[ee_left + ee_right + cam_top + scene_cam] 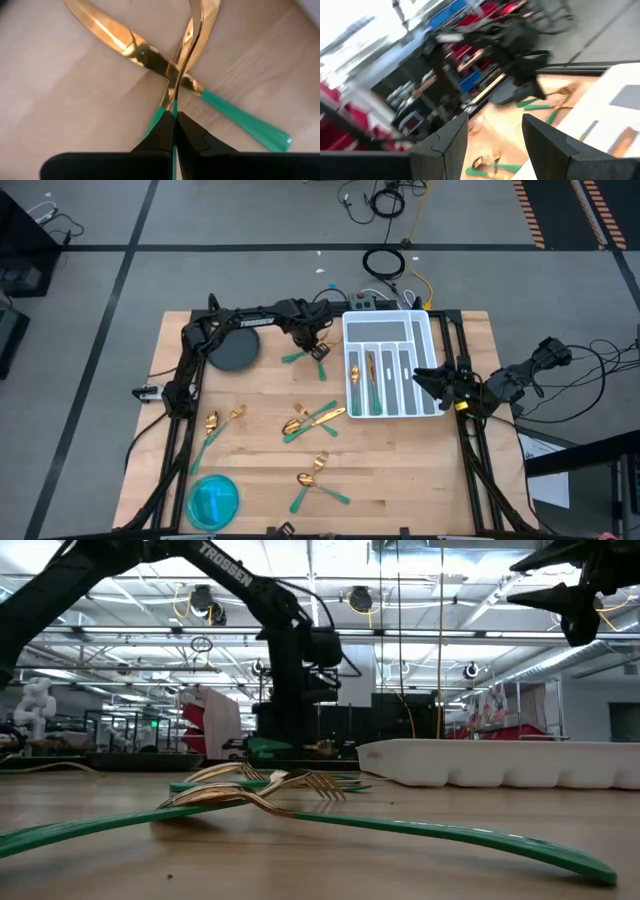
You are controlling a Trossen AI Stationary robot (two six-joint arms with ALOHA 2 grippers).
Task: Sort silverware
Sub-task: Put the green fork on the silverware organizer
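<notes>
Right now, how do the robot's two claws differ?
The left gripper is shut on a green handle of one piece of silverware near the dark plate; the right gripper is open and holds nothing. The left is down at the table; the right hangs raised, beside the white tray. Both have dark two-finger claws.

white tray (425, 330) at upper right of the table (400, 480), cutlery (372, 375) in its slots; round plate (234, 350) upper left; silverware (312, 420) scattered centre; bowl (213, 502) lower left.
</notes>
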